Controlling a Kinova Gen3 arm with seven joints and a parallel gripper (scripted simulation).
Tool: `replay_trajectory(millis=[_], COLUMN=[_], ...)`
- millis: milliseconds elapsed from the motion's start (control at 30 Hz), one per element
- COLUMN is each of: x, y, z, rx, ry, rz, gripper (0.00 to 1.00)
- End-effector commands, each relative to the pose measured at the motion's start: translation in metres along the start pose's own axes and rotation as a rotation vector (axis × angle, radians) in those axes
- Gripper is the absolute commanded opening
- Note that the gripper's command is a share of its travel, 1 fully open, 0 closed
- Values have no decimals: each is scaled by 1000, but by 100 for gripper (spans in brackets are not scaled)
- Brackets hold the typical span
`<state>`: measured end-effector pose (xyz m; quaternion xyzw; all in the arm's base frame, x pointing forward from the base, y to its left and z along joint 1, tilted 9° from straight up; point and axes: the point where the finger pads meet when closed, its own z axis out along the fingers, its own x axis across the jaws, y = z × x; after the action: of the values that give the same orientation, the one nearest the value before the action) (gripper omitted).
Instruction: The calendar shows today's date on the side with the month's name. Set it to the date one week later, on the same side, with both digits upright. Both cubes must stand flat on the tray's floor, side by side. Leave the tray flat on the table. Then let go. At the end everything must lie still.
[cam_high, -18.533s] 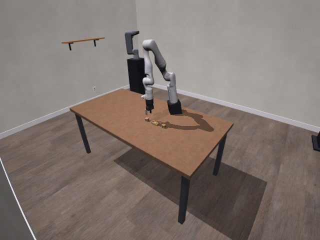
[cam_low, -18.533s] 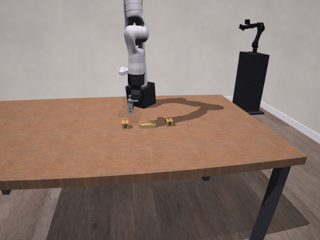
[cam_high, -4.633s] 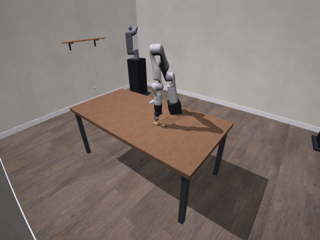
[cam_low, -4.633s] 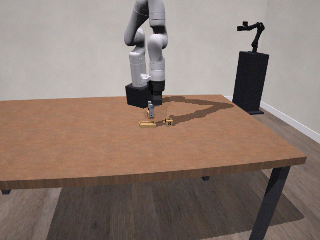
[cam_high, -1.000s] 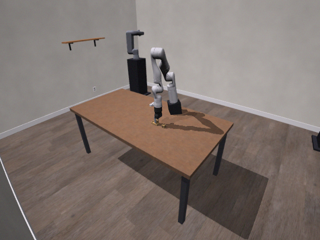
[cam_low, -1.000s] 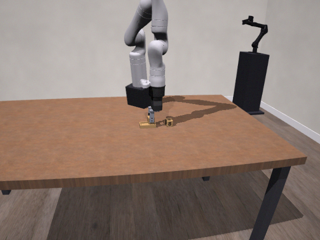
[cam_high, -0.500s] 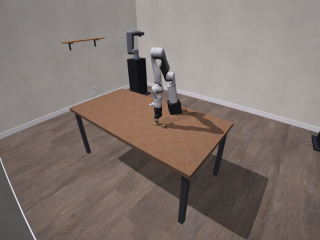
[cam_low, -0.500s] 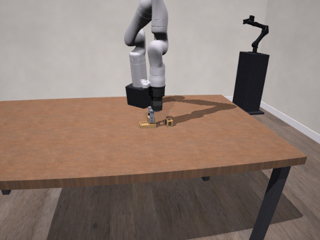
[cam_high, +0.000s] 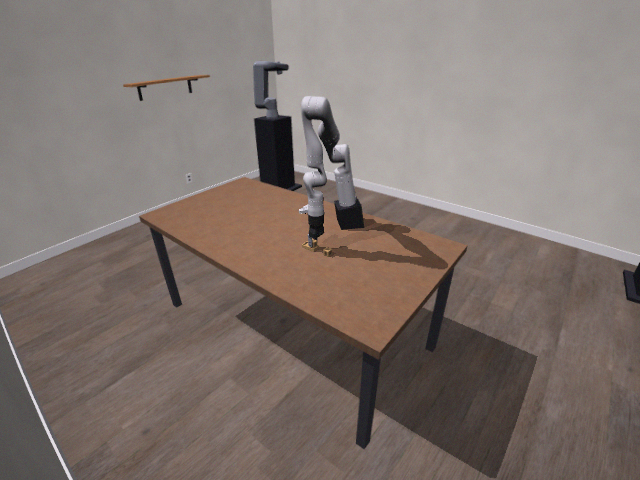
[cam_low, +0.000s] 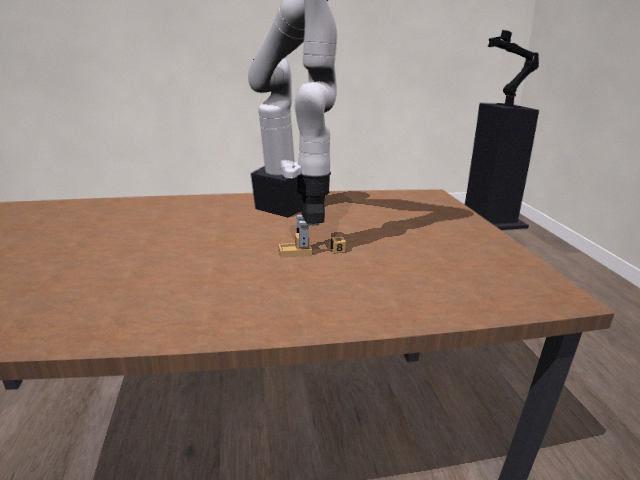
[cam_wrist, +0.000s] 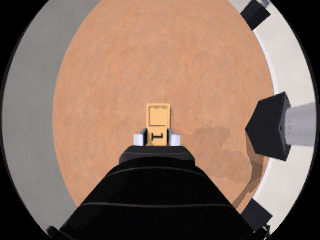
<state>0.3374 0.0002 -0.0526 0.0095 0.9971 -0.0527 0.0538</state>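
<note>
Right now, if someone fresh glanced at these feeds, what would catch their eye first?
First, the pale arm reaching straight down near the middle of the table, its gripper shut on a cube at the right end of the wooden tray. Next, the second cube standing on the table just right of the tray, outside it, showing an 8. The arm's long shadow stretches away to the right.

The worktop (cam_low: 155, 289) is reddish-brown wood grain on dark grey legs (cam_low: 537, 397). The tray (cam_low: 289, 251) is pale tan wood. The cube (cam_low: 338, 244) beside it is tan with a black 8. The arm (cam_low: 310, 103) is light grey-white, its base block (cam_low: 271, 193) black; the gripper (cam_low: 303, 238) is black with grey fingers. Walls beige, floor grey-brown planks.
</note>
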Motion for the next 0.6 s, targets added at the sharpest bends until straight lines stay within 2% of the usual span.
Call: replay_trajectory(millis=[0,567], x=[1,1], y=[0,0], z=[1,5], rx=[1,1], ry=[2,2], rz=[-2,-2], gripper=[60,60])
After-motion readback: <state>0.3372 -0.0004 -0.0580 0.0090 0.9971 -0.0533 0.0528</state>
